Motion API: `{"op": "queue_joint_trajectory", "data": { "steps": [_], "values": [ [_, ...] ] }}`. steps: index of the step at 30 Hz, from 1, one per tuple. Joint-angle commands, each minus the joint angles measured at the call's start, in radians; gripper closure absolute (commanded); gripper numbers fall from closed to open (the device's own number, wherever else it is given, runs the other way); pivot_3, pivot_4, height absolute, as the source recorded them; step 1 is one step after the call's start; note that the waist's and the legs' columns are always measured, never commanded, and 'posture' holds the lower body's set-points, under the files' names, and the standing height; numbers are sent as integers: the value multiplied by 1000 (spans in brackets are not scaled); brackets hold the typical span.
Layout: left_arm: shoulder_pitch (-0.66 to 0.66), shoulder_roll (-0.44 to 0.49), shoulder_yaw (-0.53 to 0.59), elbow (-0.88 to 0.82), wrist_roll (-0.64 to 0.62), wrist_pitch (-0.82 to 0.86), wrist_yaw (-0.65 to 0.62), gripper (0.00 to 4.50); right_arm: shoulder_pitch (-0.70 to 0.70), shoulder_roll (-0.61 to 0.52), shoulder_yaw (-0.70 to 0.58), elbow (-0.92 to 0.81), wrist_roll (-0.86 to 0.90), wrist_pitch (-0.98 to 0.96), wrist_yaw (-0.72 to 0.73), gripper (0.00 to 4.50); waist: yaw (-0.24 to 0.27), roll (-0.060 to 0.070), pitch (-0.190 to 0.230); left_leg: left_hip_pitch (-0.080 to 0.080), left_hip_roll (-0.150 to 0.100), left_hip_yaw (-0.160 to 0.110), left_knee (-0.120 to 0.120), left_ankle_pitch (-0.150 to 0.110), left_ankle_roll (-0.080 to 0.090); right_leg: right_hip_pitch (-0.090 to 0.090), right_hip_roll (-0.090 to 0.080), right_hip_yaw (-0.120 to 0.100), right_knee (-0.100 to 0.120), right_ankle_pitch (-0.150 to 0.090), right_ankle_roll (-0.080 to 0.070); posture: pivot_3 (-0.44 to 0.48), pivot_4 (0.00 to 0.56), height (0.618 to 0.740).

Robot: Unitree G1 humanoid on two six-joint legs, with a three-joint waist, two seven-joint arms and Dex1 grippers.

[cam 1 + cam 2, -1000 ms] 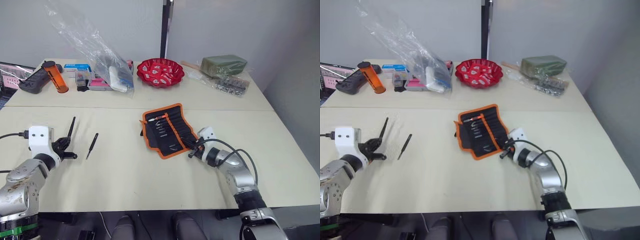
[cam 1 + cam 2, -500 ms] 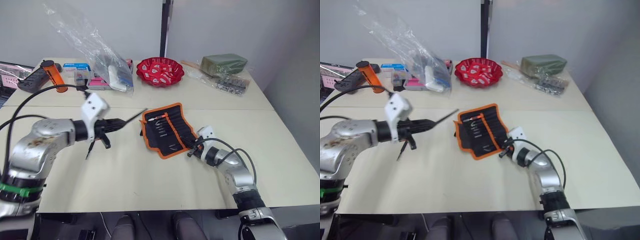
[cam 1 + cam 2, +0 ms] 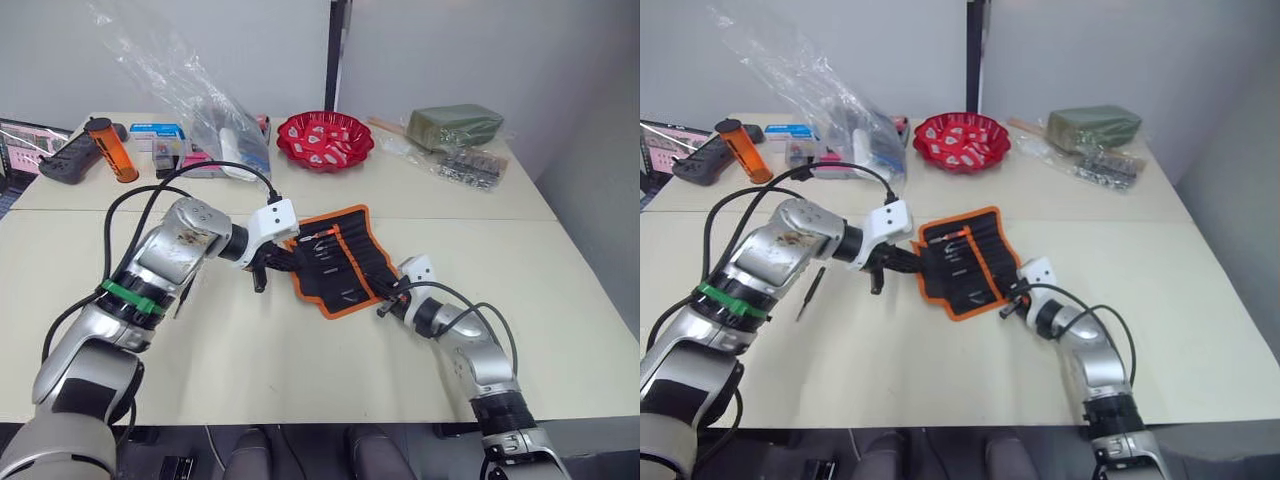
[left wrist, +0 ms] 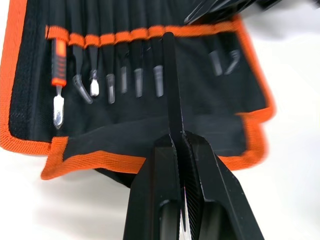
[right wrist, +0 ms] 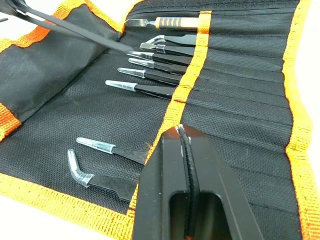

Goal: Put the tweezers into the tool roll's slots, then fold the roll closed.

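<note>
One tweezer (image 4: 171,100) clamped in our left gripper (image 4: 181,145) has swung across to the roll's (image 3: 345,262) slots (image 4: 145,36), while our right gripper (image 5: 184,137), fingers together, pins its edge.

Head stereo pair overhead; wrist cameras close on tool roll (image 4: 150,120).

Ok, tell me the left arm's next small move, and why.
Probably ease the held tweezer forward into the vacant slot. The left end effector is shut on it, its tip already at the orange slot band on the tool roll, and the right end effector presses the roll down.
</note>
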State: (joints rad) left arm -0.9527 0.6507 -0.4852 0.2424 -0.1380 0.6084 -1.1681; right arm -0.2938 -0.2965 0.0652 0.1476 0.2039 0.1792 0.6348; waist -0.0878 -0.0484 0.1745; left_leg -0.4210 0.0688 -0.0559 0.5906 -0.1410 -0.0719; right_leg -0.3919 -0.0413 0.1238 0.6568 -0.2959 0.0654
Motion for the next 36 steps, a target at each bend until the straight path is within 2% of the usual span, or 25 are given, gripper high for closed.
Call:
{"op": "queue_joint_trajectory", "data": {
  "steps": [1, 6, 17, 23, 30, 36],
  "values": [
    [-52, -38, -17, 48, 53, -48, -29, 4487, 46, 3, 34, 15, -23, 52, -7, 4500, 2, 0, 0, -1, 0, 0, 0, 0, 0, 0, 0, 0, 0, 0, 0, 0, 150, 729],
    [-84, -70, -46, 99, 118, -93, -69, 4487, 59, -2, 27, -1, -20, 55, -20, 4500, 3, 2, 1, -1, 0, 0, 0, 0, 0, -1, 0, 0, 0, 0, 0, 0, 150, 729],
    [-107, -146, -37, 160, 194, -133, -87, 4487, 65, -3, 25, -6, -19, 51, -31, 4500, 18, 2, 1, -1, 0, 0, 1, 0, 0, -1, 0, 0, 1, 0, 0, 0, 150, 729],
    [-102, -201, -25, 180, 235, -165, -22, 4487, 70, -6, 24, -12, -20, 51, -30, 4500, 21, 2, 1, -1, -1, -1, 2, 0, 0, 0, 0, 0, 1, 0, 1, 0, 150, 729],
    [-86, -248, -18, 154, 224, -131, -27, 4487, 73, -8, 23, -18, -20, 55, -31, 4500, 21, 2, 1, -1, -1, -1, 2, 0, 0, 1, 0, 0, 1, 0, 1, 0, 150, 729],
    [-99, -297, -22, 236, 254, -206, 30, 4487, 72, -10, 27, -18, -18, 58, -24, 4500, 23, 2, 1, -1, -1, -2, 2, 0, 0, 2, 0, 0, 1, 0, 1, 0, 150, 729]
  ]
}}
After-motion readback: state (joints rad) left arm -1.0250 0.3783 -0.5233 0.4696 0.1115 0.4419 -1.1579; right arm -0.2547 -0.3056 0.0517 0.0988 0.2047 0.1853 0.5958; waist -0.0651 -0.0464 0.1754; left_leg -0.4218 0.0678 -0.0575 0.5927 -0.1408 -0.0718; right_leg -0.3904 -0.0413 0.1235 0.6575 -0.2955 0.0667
